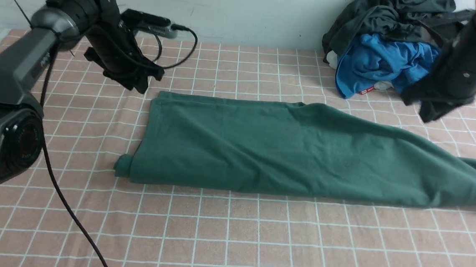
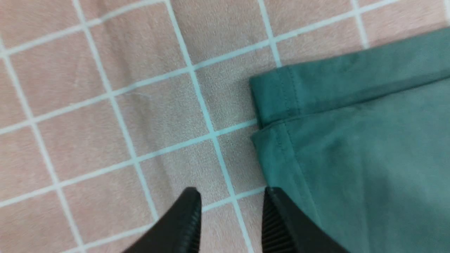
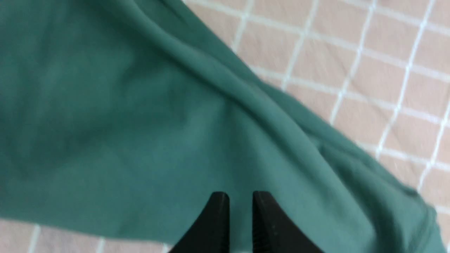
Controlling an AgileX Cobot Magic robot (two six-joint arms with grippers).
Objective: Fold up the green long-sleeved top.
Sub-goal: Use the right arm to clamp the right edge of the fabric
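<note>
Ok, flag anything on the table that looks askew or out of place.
The green top lies folded into a long band, but its right end tapers and bunches instead of lying square. A crumpled clothes heap sits far right.

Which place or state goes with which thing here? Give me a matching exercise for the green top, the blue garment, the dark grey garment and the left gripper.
Things:
1. green top
2. blue garment
3. dark grey garment
4. left gripper

Places or states:
A. open, above the tablecloth, beside a hemmed corner
B. heaped at the far right, on top of the pile
C. laid out as a long folded band across the middle
D. crumpled at the far right, under another garment

Pairs: 1-C, 2-D, 3-B, 4-A.
</note>
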